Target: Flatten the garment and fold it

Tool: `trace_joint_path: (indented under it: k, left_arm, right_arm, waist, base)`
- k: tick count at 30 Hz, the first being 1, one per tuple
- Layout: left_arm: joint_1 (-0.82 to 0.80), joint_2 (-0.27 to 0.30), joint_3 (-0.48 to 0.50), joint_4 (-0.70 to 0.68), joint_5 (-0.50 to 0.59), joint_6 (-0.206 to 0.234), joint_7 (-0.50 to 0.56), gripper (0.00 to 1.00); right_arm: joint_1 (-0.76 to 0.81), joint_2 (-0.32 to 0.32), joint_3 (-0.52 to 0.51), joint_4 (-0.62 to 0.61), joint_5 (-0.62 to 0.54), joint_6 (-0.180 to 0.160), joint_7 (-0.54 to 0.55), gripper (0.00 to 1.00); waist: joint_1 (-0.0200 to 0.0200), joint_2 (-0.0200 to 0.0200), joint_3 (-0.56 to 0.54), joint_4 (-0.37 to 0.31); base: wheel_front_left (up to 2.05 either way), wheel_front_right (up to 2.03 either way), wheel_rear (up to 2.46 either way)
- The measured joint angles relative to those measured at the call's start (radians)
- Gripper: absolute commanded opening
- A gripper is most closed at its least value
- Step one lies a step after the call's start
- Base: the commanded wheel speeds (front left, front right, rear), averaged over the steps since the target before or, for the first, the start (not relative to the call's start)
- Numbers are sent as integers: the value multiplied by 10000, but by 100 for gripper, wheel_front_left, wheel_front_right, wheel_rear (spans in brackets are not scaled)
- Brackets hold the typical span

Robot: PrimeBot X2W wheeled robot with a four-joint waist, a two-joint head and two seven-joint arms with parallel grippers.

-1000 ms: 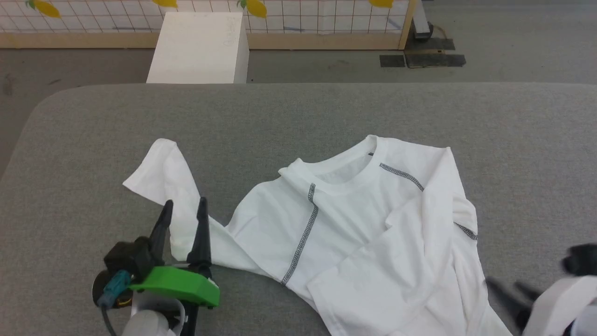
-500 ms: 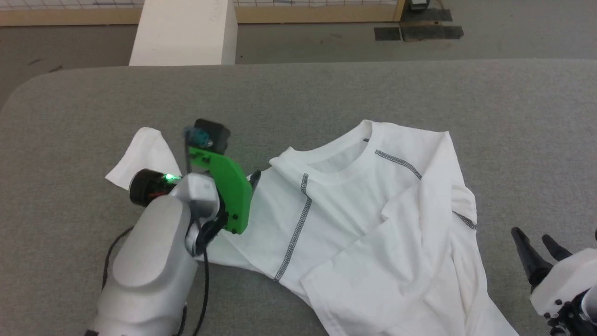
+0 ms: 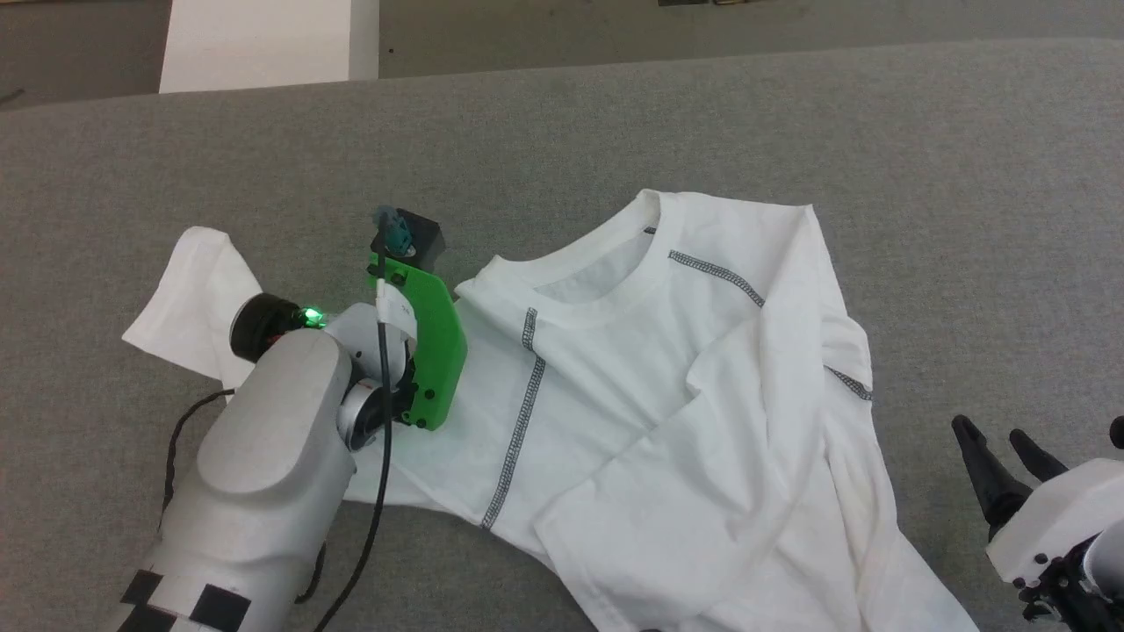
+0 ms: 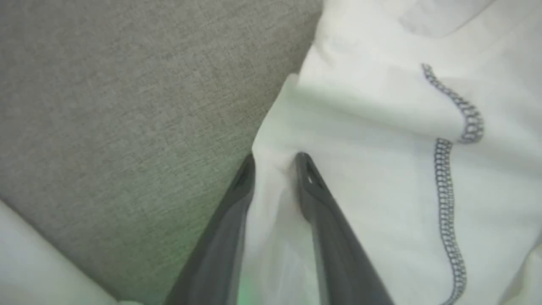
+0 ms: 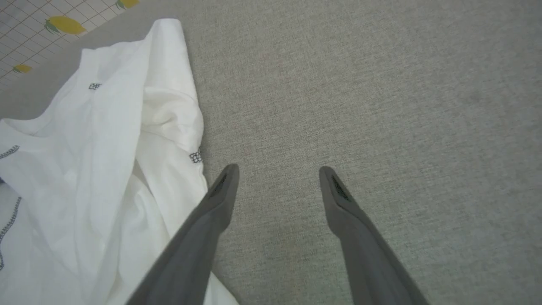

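the white garment point(image 3: 667, 395) lies rumpled on the grey counter point(image 3: 615, 123), the left gripper point(image 4: 275, 163) is closing on a fold at its 9 o'clock edge, and the right gripper point(image 3: 990, 432) hangs at its 4 o'clock, fingers spread apart, holding nothing.

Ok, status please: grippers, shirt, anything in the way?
Left gripper closing on shirt shoulder edge. Right gripper open, over table. Shirt rumpled, unfolded. Box beyond table, no obstacle.
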Motion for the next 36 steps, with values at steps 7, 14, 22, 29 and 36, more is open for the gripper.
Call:
trace_joint_path:
  k: [7, 14, 22, 29, 36]
  left_arm:
    - [522, -42, 779, -541, -878, 63, -1250, 0]
    - [1562, -71, 1406, -2314, -1457, 311, -2322, 0]
    - [2298, -255, 1312, -3904, -1586, 454, -2660, 0]
    - [2576, -265, 1308, -4765, -1590, 589, -2777, 0]
    - [2749, -253, 1313, -5124, -1603, 675, -2842, 0]
  right_arm:
    - [-763, -33, 280, -453, -353, 0, 153, 100]
    - [-3088, -1321, 1896, -278, -1269, 2, 1453, 100]
    - [-5956, -2901, 4654, 1860, -2220, 2, 2987, 100]
    - [-7517, -3033, 5599, 3810, -2692, 0, 3087, 100]
    - [-8484, -3294, 7056, 4903, -2506, 0, 3568, 100]
  waist:
    - [0, 0, -16, 91]
    - [0, 0, 69, 368]
    - [0, 0, 615, 847]
    - [1, 0, 1294, 1186]
    - [1, -1, 1922, 1413]
  base:
    - [0, 0, 0]
    - [0, 0, 0]
    - [0, 0, 0]
    - [0, 0, 0]
    - [0, 0, 0]
